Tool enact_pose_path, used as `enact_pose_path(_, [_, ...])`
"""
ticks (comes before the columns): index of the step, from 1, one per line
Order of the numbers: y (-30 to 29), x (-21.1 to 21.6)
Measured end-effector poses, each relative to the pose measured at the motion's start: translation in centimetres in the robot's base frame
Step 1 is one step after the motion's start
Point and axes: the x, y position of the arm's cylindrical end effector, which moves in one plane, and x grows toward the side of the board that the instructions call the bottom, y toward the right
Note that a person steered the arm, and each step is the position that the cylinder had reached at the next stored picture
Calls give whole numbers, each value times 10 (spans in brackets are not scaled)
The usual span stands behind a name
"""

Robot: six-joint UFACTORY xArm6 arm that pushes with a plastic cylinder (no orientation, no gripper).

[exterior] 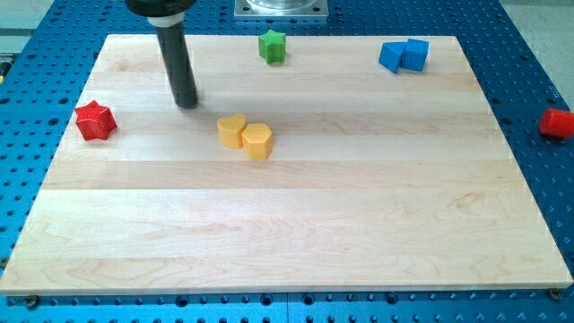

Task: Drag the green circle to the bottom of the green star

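Observation:
A green star [272,46] sits near the board's top edge, a little left of the middle. No green circle shows anywhere in the view. My tip [186,103] rests on the wooden board [296,215] in the upper left area, well to the left of and below the green star. The rod rises from it to the view's top edge.
A red star [95,120] lies near the board's left edge. A yellow heart [232,130] and a yellow hexagon [257,141] touch each other right of my tip. Two blue blocks [403,56] sit together at the top right. A red block [557,123] lies off the board at the right.

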Motion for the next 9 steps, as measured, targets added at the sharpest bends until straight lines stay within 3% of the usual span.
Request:
enact_pose_path(2, [-61,-61])
enact_pose_path(3, [6,-73])
enact_pose_path(4, [66,-68])
enact_pose_path(5, [43,-51])
enact_pose_path(8, [91,-2])
enact_pose_path(9, [121,-9])
